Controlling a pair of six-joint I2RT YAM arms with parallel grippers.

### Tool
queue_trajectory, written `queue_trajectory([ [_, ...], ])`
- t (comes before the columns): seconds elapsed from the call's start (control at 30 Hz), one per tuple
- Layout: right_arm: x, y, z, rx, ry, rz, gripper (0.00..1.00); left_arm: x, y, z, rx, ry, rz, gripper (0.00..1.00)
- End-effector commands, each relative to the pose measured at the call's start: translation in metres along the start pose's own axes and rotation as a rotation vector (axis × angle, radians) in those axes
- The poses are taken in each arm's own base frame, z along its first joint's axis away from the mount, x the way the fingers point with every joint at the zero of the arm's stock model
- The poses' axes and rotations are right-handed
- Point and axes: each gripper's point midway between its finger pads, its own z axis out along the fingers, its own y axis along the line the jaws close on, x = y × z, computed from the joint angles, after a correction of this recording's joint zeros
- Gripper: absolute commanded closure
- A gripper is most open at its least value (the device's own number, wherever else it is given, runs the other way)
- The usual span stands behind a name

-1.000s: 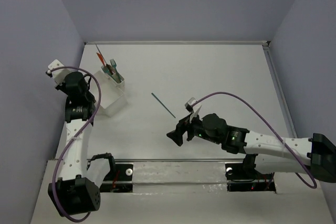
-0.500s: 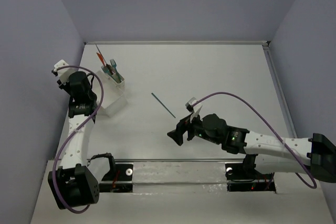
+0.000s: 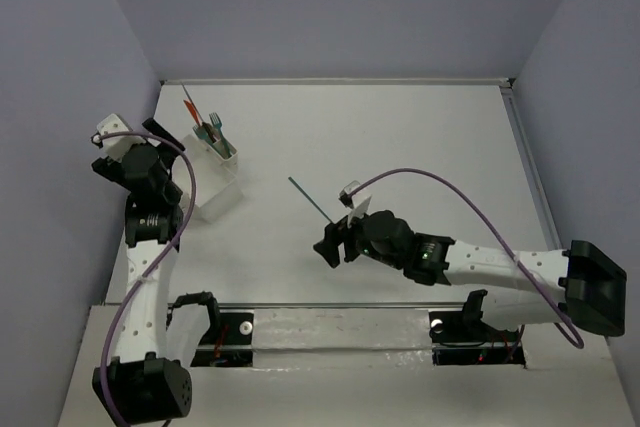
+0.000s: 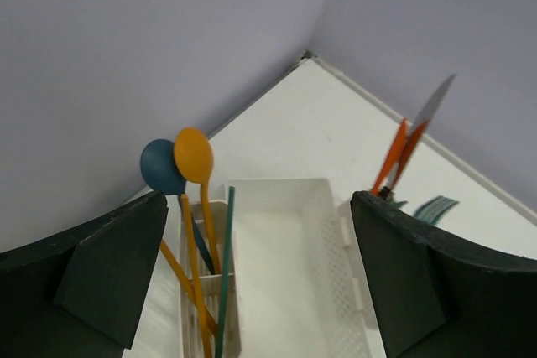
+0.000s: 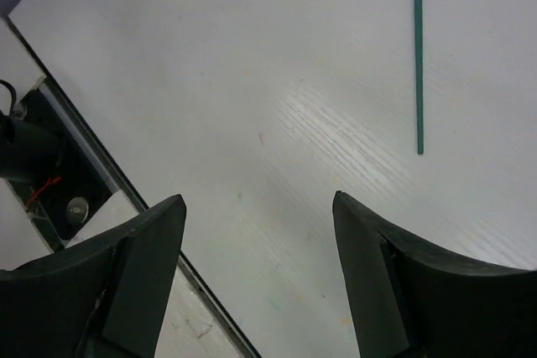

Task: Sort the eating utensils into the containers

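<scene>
My left gripper [image 4: 258, 200] is open above the white organiser [image 4: 336, 207], nothing between its fingers. In the narrow left compartment stand an orange spoon, two orange sticks [image 4: 194, 157], a blue spoon [image 4: 159, 167] and a teal stick [image 4: 225, 274]. The wide middle compartment holds nothing. An orange knife [image 4: 393, 157] and a teal fork [image 4: 436, 207] stand in the far compartment [image 3: 214, 133]. Another teal stick [image 3: 311, 200] lies on the table. My right gripper [image 3: 333, 242] hangs open just near of that teal stick [image 5: 418, 56], not touching it.
A metal rail [image 3: 330, 322] with the arm bases runs along the table's near edge [image 5: 75, 173], close to the right gripper. Grey walls close in the table on the left, back and right.
My left gripper has opened and shifted a little left by the organiser. My right arm has moved left and forward, closer to the teal stick on the table.
</scene>
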Motion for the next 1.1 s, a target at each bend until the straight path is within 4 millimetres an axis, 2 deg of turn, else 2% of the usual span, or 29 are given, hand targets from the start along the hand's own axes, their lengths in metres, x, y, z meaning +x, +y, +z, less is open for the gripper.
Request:
queue_trajectory([
  [0.0, -0.019, -0.021, 0.021, 0.082, 0.006, 0.034, 0.25, -0.047, -0.048, -0.037, 0.241, -0.072, -0.121, 0.07],
  [0.03, -0.024, -0.026, 0.021, 0.088, 0.007, 0.048, 0.25, -0.043, -0.056, -0.041, 0.280, -0.049, -0.125, 0.06],
  [0.07, -0.017, -0.037, 0.029, 0.112, 0.041, 0.053, 0.25, -0.048, -0.061, -0.051, 0.323, -0.053, -0.143, 0.06],
  [0.1, -0.019, -0.044, 0.032, 0.126, 0.060, 0.059, 0.24, -0.041, -0.074, -0.062, 0.407, -0.011, -0.156, 0.03],
  [0.13, -0.013, -0.061, 0.040, 0.155, 0.098, 0.070, 0.24, -0.041, -0.080, -0.071, 0.459, 0.001, -0.164, 0.02],
  [0.17, -0.018, -0.064, 0.043, 0.159, 0.119, 0.063, 0.23, -0.028, -0.089, -0.080, 0.534, 0.052, -0.163, 0.01],
  [0.2, -0.012, -0.071, 0.047, 0.177, 0.137, 0.057, 0.22, -0.031, -0.089, -0.083, 0.538, 0.043, -0.166, 0.01],
  [0.23, -0.015, -0.075, 0.049, 0.191, 0.158, 0.051, 0.22, -0.017, -0.098, -0.093, 0.617, 0.094, -0.159, 0.01],
  [0.27, -0.013, -0.075, 0.053, 0.193, 0.180, 0.039, 0.22, -0.012, -0.100, -0.100, 0.652, 0.108, -0.165, 0.01],
  [0.3, -0.002, -0.083, 0.061, 0.213, 0.224, 0.032, 0.22, -0.006, -0.103, -0.105, 0.688, 0.126, -0.164, 0.01],
  [0.33, -0.006, -0.083, 0.066, 0.217, 0.244, 0.012, 0.22, 0.010, -0.106, -0.111, 0.733, 0.174, -0.154, 0.01],
  [0.37, -0.002, -0.085, 0.070, 0.224, 0.269, 0.002, 0.23, 0.016, -0.107, -0.115, 0.753, 0.192, -0.157, 0.01],
  [0.4, 0.013, -0.091, 0.077, 0.237, 0.321, -0.020, 0.23, 0.032, -0.109, -0.121, 0.797, 0.232, -0.149, 0.01],
  [0.47, 0.017, -0.096, 0.084, 0.247, 0.348, -0.027, 0.25, 0.042, -0.109, -0.124, 0.821, 0.253, -0.144, 0.01],
  [0.53, 0.019, -0.097, 0.099, 0.238, 0.369, -0.053, 0.29, 0.043, -0.114, -0.130, 0.859, 0.267, -0.142, 0.01],
  [0.57, 0.008, -0.094, 0.107, 0.229, 0.350, -0.061, 0.30, 0.043, -0.115, -0.131, 0.868, 0.268, -0.146, 0.01],
  [0.6, 0.007, -0.094, 0.113, 0.227, 0.355, -0.076, 0.33, 0.041, -0.116, -0.131, 0.876, 0.261, -0.150, 0.01],
  [0.63, 0.020, -0.099, 0.121, 0.239, 0.398, -0.088, 0.35, 0.039, -0.118, -0.133, 0.890, 0.256, -0.150, 0.01],
  [0.67, 0.007, -0.096, 0.130, 0.236, 0.378, -0.094, 0.39, 0.038, -0.119, -0.135, 0.899, 0.257, -0.150, 0.01],
  [0.7, 0.020, -0.107, 0.131, 0.260, 0.415, -0.095, 0.39, 0.037, -0.120, -0.136, 0.910, 0.255, -0.148, 0.01],
  [0.73, 0.014, -0.107, 0.136, 0.271, 0.414, -0.105, 0.42, 0.039, -0.119, -0.137, 0.911, 0.263, -0.145, 0.01],
  [0.77, 0.024, -0.112, 0.141, 0.282, 0.441, -0.110, 0.43, 0.040, -0.119, -0.137, 0.910, 0.267, -0.144, 0.01],
  [0.83, 0.027, -0.119, 0.145, 0.296, 0.457, -0.109, 0.43, 0.041, -0.122, -0.142, 0.925, 0.274, -0.137, 0.01],
  [0.87, 0.036, -0.126, 0.147, 0.307, 0.483, -0.108, 0.44, 0.042, -0.125, -0.145, 0.939, 0.282, -0.132, 0.01],
  [0.93, 0.038, -0.132, 0.150, 0.334, 0.497, -0.119, 0.44, 0.045, -0.128, -0.147, 0.953, 0.297, -0.124, 0.01],
  [0.97, 0.046, -0.136, 0.152, 0.345, 0.518, -0.125, 0.45, 0.046, -0.130, -0.149, 0.963, 0.305, -0.123, 0.01],
  [1.07, 0.048, -0.136, 0.155, 0.345, 0.526, -0.123, 0.48, 0.048, -0.134, -0.155, 0.991, 0.316, -0.119, 0.01],
])
